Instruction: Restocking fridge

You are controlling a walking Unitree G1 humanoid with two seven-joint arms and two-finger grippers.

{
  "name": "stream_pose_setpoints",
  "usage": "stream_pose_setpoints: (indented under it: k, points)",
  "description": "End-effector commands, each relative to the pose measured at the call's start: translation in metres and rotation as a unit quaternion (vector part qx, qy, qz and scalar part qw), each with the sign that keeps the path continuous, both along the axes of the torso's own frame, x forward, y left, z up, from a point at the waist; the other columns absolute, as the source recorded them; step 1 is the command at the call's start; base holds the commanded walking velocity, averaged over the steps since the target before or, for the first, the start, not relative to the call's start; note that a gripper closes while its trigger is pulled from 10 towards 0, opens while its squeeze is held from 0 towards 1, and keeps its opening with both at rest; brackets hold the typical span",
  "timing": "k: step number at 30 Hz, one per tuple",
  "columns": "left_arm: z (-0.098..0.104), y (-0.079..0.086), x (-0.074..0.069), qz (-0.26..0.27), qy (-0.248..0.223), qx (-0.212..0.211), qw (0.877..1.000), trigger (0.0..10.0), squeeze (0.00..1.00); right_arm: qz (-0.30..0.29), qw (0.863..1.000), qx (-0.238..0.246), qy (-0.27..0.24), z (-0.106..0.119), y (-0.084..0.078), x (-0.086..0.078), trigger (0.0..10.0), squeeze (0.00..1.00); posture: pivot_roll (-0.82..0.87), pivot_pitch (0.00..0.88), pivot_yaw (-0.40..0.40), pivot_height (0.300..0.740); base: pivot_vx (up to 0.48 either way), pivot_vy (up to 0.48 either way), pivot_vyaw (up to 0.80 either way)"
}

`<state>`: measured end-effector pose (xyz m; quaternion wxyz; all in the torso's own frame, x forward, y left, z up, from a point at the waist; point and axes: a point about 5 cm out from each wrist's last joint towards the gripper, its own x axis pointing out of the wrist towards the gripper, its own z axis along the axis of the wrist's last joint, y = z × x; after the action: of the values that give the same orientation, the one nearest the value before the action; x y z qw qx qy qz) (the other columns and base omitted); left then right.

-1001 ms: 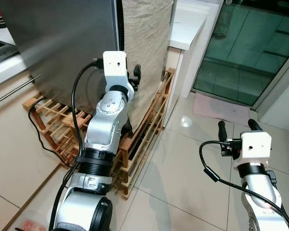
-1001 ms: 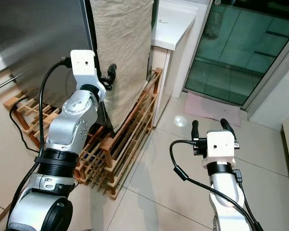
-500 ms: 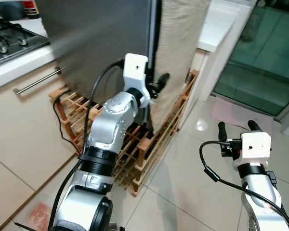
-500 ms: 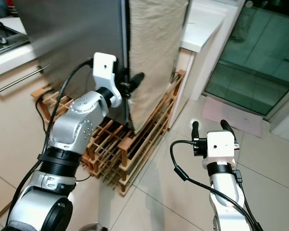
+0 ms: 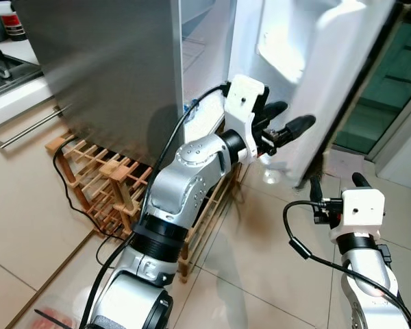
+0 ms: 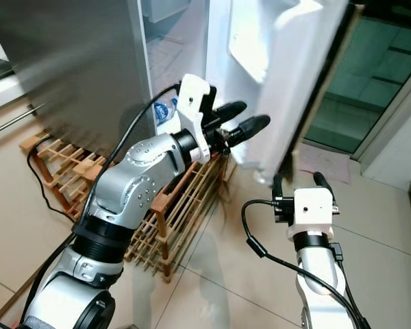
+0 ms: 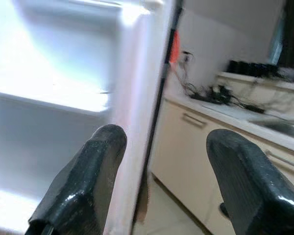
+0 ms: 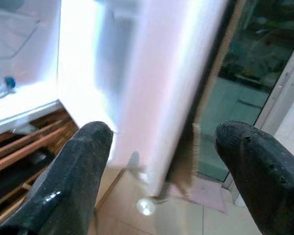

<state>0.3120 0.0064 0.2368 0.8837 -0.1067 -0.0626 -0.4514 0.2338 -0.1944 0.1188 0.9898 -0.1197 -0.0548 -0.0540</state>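
Left tool [image 5: 291, 127] is held out at the inner face of the fridge door [image 5: 315, 75], fingers spread apart with nothing clamped between them, and it looks like it's placed there so the door can be pushed wider, though contact with the door can't really be confirmed from the head views. In the left wrist view the door edge is seen running between the two black fingers [image 7: 83, 181], so the tool is at least right at that edge. Right tool [image 5: 335, 184] is kept low over the tiled floor [image 5: 260, 274], fingers apart too and empty, probably just parked out of the swing path. The fridge [image 5: 116, 68] is seen open, with a lit interior, and what seems to be a water bottle with a blue cap [image 6: 166, 110] is spotted low inside. Nothing to restock with is being carried yet, so the task is judged to be at the opening stage. A wooden rack [image 5: 103, 185] is stacked against the fridge base with a black cable [image 5: 61, 185] draped over it, and it could get in the way of stepping closer. A glass door [image 5: 387, 96] is set just behind the swung-out fridge door, so swing room looks limited.
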Motion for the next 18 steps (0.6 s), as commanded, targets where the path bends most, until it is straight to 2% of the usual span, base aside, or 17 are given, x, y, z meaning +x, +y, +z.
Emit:
stream_pose_setpoints:
  k: [1, 2, 3, 4, 5, 7, 8, 9, 10, 11, 13, 15, 18]
  points:
    - [-0.005, 0.011, 0.002, 0.038, 0.011, 0.0, 0.999, 10.0, 0.0, -0.007, 1.0, -0.003, 0.003, 0.0, -0.003, 0.003, 10.0, 0.15, -0.06, 0.0, -0.008, 0.74, 0.0, 0.0, 0.0]
    - [-0.012, 0.034, 0.007, 0.126, 0.009, -0.01, 0.992, 10.0, 0.0, -0.003, 1.0, -0.004, 0.003, 0.0, -0.002, 0.005, 10.0, 0.15, -0.05, 0.0, -0.01, 0.74, 0.0, 0.0, 0.0]
    - [-0.015, 0.044, 0.008, 0.162, 0.011, -0.015, 0.987, 10.0, 0.0, -0.002, 1.0, -0.004, 0.002, 0.0, -0.002, 0.006, 10.0, 0.15, -0.04, 0.0, -0.01, 0.74, 0.0, 0.0, 0.0]
    - [-0.015, 0.044, 0.008, 0.162, 0.011, -0.015, 0.987, 10.0, 0.0, -0.002, 1.0, -0.004, 0.002, 0.0, -0.002, 0.006, 10.0, 0.15, -0.04, 0.0, -0.01, 0.74, 0.0, 0.0, 0.0]
    - [-0.021, 0.066, 0.01, 0.231, 0.013, -0.023, 0.973, 10.0, 0.0, -0.001, 1.0, -0.004, 0.003, -0.001, -0.002, 0.009, 10.0, 0.15, -0.03, 0.0, -0.011, 0.74, 0.0, 0.0, 0.8]
    - [-0.032, 0.091, 0.007, 0.301, 0.02, -0.015, 0.953, 10.0, 0.0, -0.001, 1.0, -0.001, 0.004, -0.001, -0.002, 0.012, 10.0, 0.15, -0.01, 0.0, -0.014, 0.74, 0.0, 0.0, 0.8]
    - [-0.032, 0.091, 0.007, 0.301, 0.02, -0.015, 0.953, 10.0, 0.0, -0.001, 1.0, -0.001, 0.004, -0.001, -0.002, 0.012, 10.0, 0.15, -0.01, 0.0, -0.014, 0.74, 0.0, 0.0, 0.8]
    - [-0.036, 0.098, 0.006, 0.322, 0.025, -0.012, 0.947, 10.0, 0.0, -0.001, 1.0, 0.0, 0.004, -0.001, -0.003, 0.014, 10.0, 0.15, -0.01, 0.0, -0.014, 0.74, 0.0, 0.0, 0.8]
    - [-0.052, 0.126, -0.002, 0.389, 0.032, 0.02, 0.92, 10.0, 0.0, 0.004, 1.0, 0.001, 0.002, -0.001, -0.002, 0.018, 10.0, 0.16, 0.01, 0.0, -0.02, 0.74, 0.0, 0.0, 0.8]
    - [-0.052, 0.126, -0.002, 0.389, 0.032, 0.02, 0.92, 10.0, 0.0, 0.004, 1.0, 0.001, 0.002, -0.001, -0.002, 0.018, 10.0, 0.16, 0.01, 0.0, -0.02, 0.74, 0.0, 0.0, 0.8]
    - [-0.068, 0.147, -0.012, 0.44, 0.041, 0.058, 0.895, 10.0, 0.0, 0.009, 1.0, 0.002, 0.002, 0.0, -0.002, 0.021, 10.0, 0.16, 0.02, 0.0, -0.027, 0.74, 0.0, 0.0, 0.8]
    - [-0.082, 0.16, -0.02, 0.473, 0.057, 0.081, 0.875, 10.0, 0.0, 0.014, 1.0, 0.005, 0.004, -0.001, -0.001, 0.024, 10.0, 0.16, 0.04, 0.0, -0.033, 0.74, 0.0, 0.0, 0.79]
    - [-0.095, 0.166, -0.03, 0.497, 0.076, 0.094, 0.86, 10.0, 0.0, 0.021, 0.999, 0.028, 0.012, -0.003, 0.001, 0.031, 10.0, 0.17, 0.05, 0.0, -0.039, 0.74, 0.0, 0.0, 0.79]
